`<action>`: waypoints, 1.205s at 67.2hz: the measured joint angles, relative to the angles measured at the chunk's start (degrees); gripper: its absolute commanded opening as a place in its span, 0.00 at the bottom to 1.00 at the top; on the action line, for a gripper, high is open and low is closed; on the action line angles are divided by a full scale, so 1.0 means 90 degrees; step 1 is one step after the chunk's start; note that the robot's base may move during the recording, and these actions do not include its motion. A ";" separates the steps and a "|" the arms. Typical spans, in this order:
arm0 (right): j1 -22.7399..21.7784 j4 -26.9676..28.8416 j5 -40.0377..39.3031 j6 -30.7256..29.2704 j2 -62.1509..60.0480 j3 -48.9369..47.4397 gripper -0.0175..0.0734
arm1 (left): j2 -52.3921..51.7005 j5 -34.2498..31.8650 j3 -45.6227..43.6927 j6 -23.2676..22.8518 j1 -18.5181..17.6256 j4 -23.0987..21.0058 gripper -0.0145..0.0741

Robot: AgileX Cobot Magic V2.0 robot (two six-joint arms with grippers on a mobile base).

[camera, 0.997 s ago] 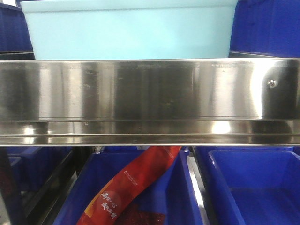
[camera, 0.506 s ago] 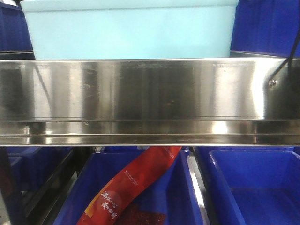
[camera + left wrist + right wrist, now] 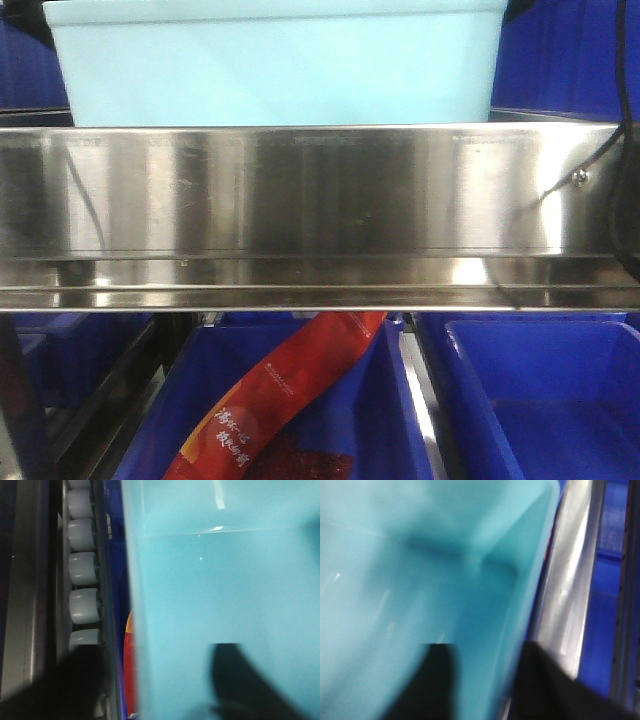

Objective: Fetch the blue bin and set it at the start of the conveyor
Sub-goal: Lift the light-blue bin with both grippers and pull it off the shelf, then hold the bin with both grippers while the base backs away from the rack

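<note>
bin: blue bin [image 3: 275, 65] parked on the top shelf, right behind the steel rail [image 3: 320, 190]; no sign of it being lifted
left gripper: [image 3: 155, 650] spread wide, one finger outside the bin's wall and one inside, neither looking pressed against it
right gripper: [image 3: 485, 647] same deal near a corner, fingers apart astride the rim, no squeeze on it by the look of things
done so far: the reach-in, pretty much; both claws lined up on the bin, probably at opposite ends
left to do: basically the whole haul, i.e. clamp both sides, lift clear of the rail, carry over, set down on the conveyor start
conveyor: not in any view, so no clue how far off
hidden: bin's bottom masked by the rail in the front view, top rim cropped at the frame edge, whatever is inside not showing from there
hard to make out: right wrist view badly smeared, so finger-to-wall contact there is a guess; dark blobs in the front view's top corners maybe the arms, can't say
other stuff: rollers [image 3: 82, 605] running beside the bin, red packet [image 3: 290, 390] in a crate [image 3: 180, 410] below, black cable [image 3: 625, 150] dangling at the rail's right end
</note>
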 measured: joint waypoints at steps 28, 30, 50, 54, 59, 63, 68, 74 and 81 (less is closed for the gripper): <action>-0.0012 -0.0030 0.0132 0.0148 -0.0012 -0.0014 0.02 | 0.0000 0.0352 -0.0160 -0.0069 0.0016 -0.0046 0.04; -0.0012 -0.0030 0.0196 0.0148 -0.0046 -0.0014 0.02 | -0.0017 0.0379 -0.0176 -0.0069 0.0016 -0.0046 0.04; -0.0012 -0.0006 0.0361 0.0179 -0.1132 -0.0014 0.02 | -0.1051 0.0506 -0.0231 -0.0096 -0.0047 -0.0082 0.04; -0.0012 -0.0005 0.0361 0.0179 -0.1486 -0.0014 0.02 | -0.1383 0.0506 -0.0257 -0.0096 -0.0054 -0.0097 0.04; -0.0001 0.0018 0.0339 0.0193 -0.1816 -0.0014 0.02 | -0.1687 0.0492 -0.0270 -0.0096 -0.0083 -0.0136 0.04; -0.0001 0.0025 0.0268 0.0206 -0.1995 -0.0014 0.02 | -0.1852 0.0464 -0.0270 -0.0107 -0.0083 -0.0151 0.04; -0.0001 0.0034 0.0208 0.0215 -0.2144 -0.0014 0.02 | -0.1965 0.0400 -0.0270 -0.0107 -0.0084 -0.0166 0.04; -0.0001 0.0041 0.0147 0.0215 -0.2200 -0.0014 0.02 | -0.2010 0.0361 -0.0270 -0.0120 -0.0084 -0.0178 0.04; -0.0001 0.0041 0.0136 0.0215 -0.2200 -0.0014 0.02 | -0.2010 0.0361 -0.0270 -0.0120 -0.0084 -0.0178 0.04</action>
